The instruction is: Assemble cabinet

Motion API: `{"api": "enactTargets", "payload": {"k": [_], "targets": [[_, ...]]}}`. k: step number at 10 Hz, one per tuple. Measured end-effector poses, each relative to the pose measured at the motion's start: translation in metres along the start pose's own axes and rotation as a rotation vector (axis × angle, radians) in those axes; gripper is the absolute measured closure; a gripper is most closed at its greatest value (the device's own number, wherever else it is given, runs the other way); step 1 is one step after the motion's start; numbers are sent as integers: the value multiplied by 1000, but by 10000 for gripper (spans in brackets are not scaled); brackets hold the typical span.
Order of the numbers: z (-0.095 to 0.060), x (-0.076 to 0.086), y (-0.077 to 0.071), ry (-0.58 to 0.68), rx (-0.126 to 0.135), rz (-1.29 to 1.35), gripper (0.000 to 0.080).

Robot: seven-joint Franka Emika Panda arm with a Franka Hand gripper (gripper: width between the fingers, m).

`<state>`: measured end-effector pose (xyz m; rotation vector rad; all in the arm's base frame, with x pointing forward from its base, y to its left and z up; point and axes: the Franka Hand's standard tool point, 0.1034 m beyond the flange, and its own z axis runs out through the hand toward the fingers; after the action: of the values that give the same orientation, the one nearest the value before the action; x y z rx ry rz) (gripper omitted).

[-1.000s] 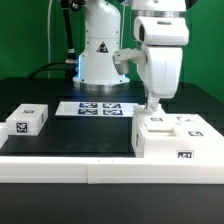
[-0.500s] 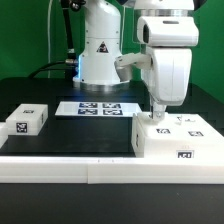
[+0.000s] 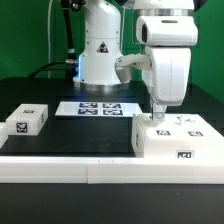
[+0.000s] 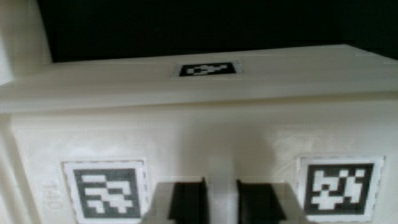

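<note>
White cabinet (image 3: 180, 146), tagged face up, lying crosswise

**Operator:** What does the black table (image 3: 85, 138) carry?

**Technician:** Four items. The marker board (image 3: 100, 108) lies flat near centre. The white robot base (image 3: 100, 60) stands at the board's 12 o'clock. A small white block (image 3: 27, 121) sits at its 8 o'clock, well apart.

**Operator:** And the cabinet (image 3: 180, 140)?

**Technician:** At the board's 4 o'clock, near it, resting on the table with tags on its top and front.
</note>
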<state>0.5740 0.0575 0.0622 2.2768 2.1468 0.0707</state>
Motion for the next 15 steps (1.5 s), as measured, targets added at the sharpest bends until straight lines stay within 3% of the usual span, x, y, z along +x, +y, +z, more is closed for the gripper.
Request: {"api": "enactTargets", "payload": {"k": [1,3,4,5,6,9,12,13,15], "targets": [[0,0,0,0,0,0,645],[0,0,0,0,0,0,278],[0,0,0,0,0,0,144],[0,0,0,0,0,0,144],[0,0,0,0,0,0,30],[-2,0,-1,-1,-2,29,2],[-30,-3,-28,-11,-32,207,2],[-35,-1,-36,-1,-56,301,2],[-34,0,-49,-2,-47,345,2]]}}
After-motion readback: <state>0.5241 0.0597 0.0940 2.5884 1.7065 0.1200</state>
